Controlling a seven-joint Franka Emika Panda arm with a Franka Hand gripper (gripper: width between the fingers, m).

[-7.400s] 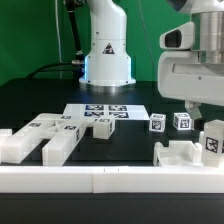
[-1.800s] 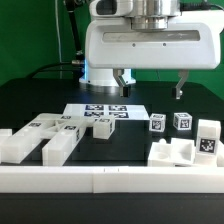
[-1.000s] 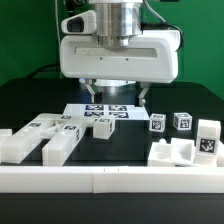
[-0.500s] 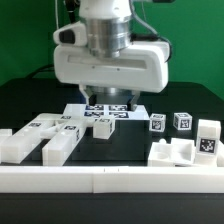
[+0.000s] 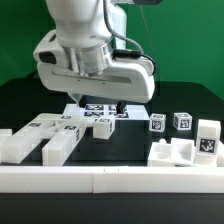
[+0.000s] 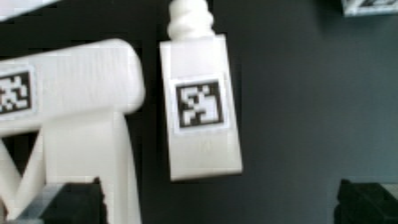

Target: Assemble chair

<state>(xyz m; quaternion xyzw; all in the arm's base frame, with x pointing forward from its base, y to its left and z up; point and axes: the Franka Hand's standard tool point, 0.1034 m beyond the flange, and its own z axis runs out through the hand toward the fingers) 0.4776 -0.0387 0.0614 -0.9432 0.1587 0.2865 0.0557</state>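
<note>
Right up front, a long white border rail (image 5: 110, 180) is laid across the black desk (image 5: 195, 100). Behind it, chunky white plastic chair pieces with square tags (image 5: 60, 138) are scattered from 8 to 4 o'clock. Above them, the tool (image 5: 98, 104) is hung near the small tagged piece, spread wide, nothing held.
</note>
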